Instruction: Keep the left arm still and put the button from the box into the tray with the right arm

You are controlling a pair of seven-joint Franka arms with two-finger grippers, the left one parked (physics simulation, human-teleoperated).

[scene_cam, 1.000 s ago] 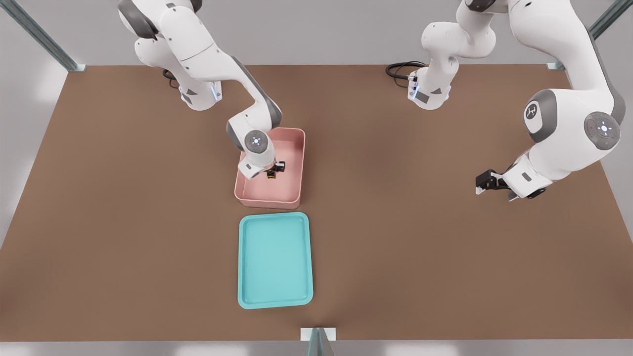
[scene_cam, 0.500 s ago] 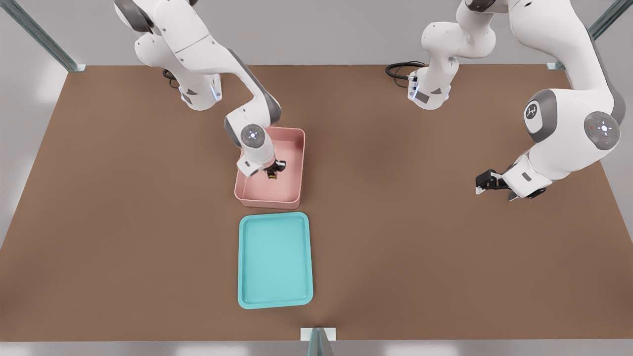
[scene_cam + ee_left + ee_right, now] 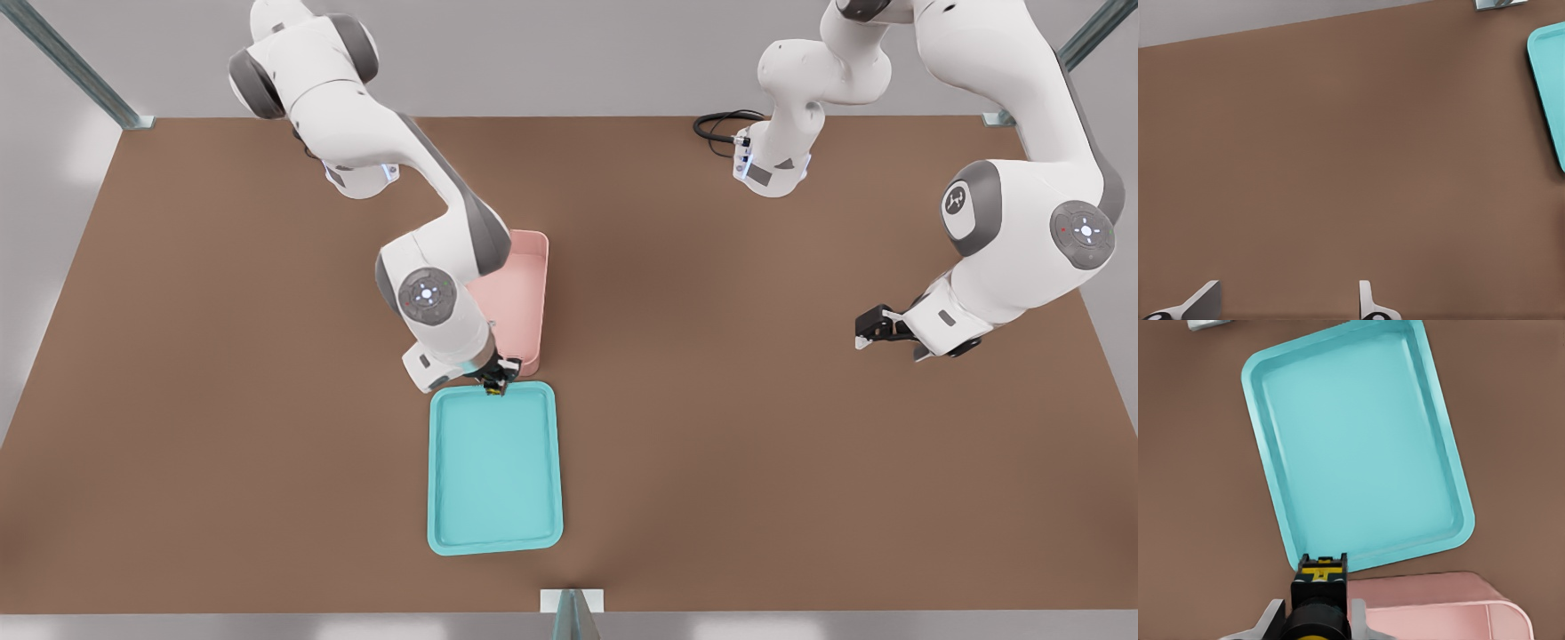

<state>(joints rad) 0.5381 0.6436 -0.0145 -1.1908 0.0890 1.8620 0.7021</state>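
My gripper (image 3: pixel 494 384) is closed on the button (image 3: pixel 1319 597) and carries it above the near rim of the tray (image 3: pixel 494 524), with the box (image 3: pixel 524 293) just behind. If I release here, I think it can hit the rim and roll outside.

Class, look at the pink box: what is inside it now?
The visible part of the box shows only bare pink floor. The right arm covers the rest. The gripper holds the button above the tray's near rim.

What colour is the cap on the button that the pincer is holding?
Yellow, on a black body; the button shows best in the right wrist view, held in the pincer.
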